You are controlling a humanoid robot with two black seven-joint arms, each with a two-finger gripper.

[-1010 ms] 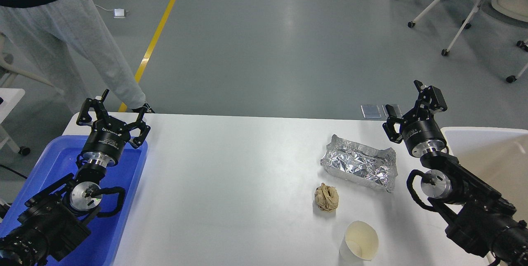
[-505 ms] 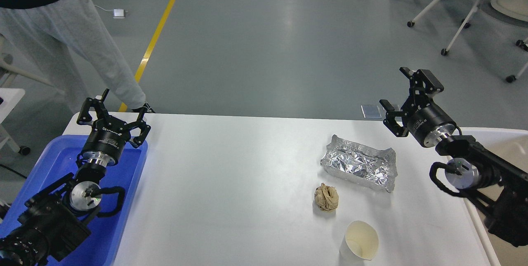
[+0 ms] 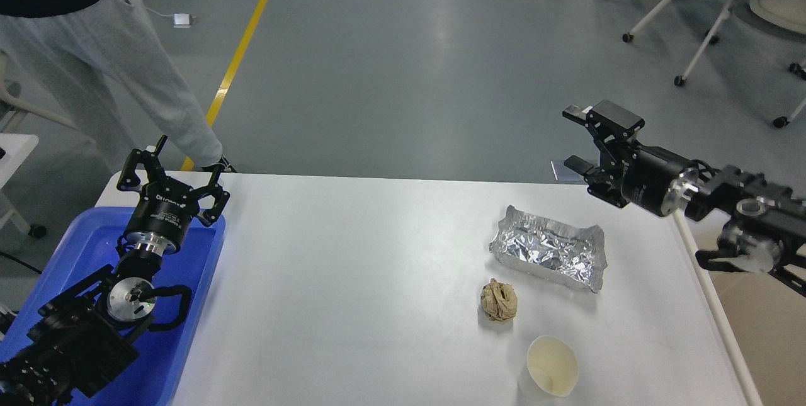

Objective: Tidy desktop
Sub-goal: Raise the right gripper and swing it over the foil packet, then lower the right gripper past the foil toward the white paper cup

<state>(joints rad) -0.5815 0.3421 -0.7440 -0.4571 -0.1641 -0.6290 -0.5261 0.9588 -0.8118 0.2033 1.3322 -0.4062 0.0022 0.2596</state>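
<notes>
The white desktop fills the lower middle of the head view. On its right half lie a crumpled foil tray, a brown paper ball and a cream paper cup near the front edge. My left gripper is open and empty above the far end of the blue tray. My right gripper is open and empty, pointing left, held above the desktop's far right edge, beyond the foil tray.
A blue plastic tray lies on the left under my left arm. A cream-white bin stands at the right of the desktop. A person stands at the far left corner. Wheeled chairs stand at the back right.
My right arm has swung up and to the left, and its gripper has turned to point left above the far right edge. The left arm has not moved.
</notes>
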